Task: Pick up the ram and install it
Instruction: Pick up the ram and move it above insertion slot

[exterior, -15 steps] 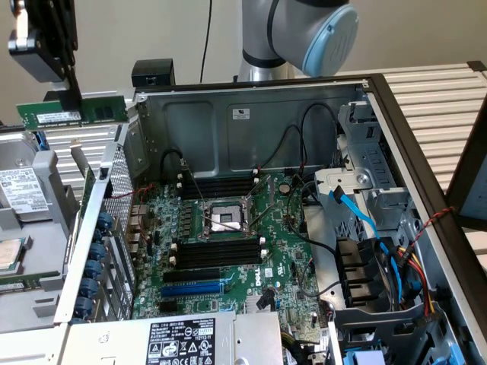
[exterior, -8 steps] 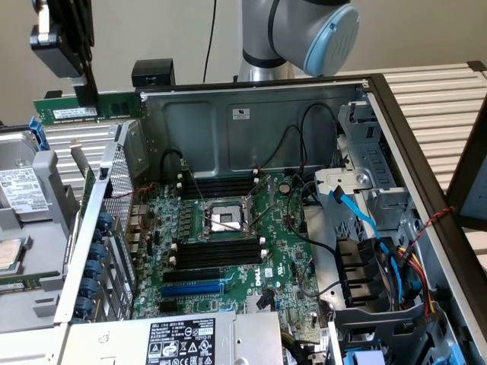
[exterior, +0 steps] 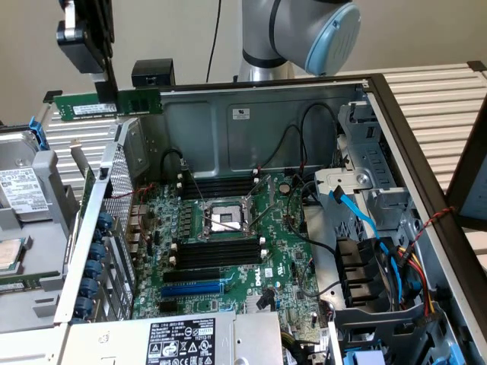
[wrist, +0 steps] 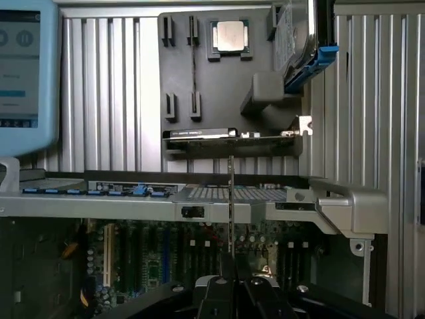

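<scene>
Between the pincer's (exterior: 109, 96) fingers the ram (exterior: 141, 101) is clamped, gripped near mid-length from above. The stick hangs level under the pincer, label side facing the exterior view, clear of the open computer case (exterior: 304, 125). Below the pincer and off toward the exterior view's right lies the motherboard (exterior: 283, 251). Its black memory slots (exterior: 217, 255) flank the CPU socket (exterior: 226, 219), well apart from the ram.
</scene>
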